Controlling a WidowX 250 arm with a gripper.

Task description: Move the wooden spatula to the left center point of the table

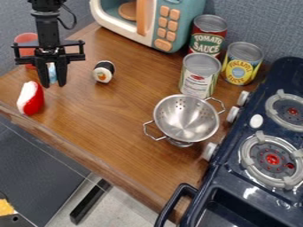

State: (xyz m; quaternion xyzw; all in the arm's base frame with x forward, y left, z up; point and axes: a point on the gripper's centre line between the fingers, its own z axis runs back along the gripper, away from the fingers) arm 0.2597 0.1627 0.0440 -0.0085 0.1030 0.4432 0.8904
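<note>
My gripper [52,83] hangs over the left part of the wooden table [100,122], its two black fingers pointing down and standing apart. A small light-blue and white item [52,73] shows in the gap between them; whether it touches either finger I cannot tell. Just below and left of the fingertips, a red and white toy piece [31,98] lies near the table's left edge.
An orange-red cup [25,39] stands behind the gripper. Right of it are a sushi-like roll [103,72], a toy microwave [148,20], several cans including a white-labelled one [199,75], a metal colander [186,119] and a dark stove [260,133].
</note>
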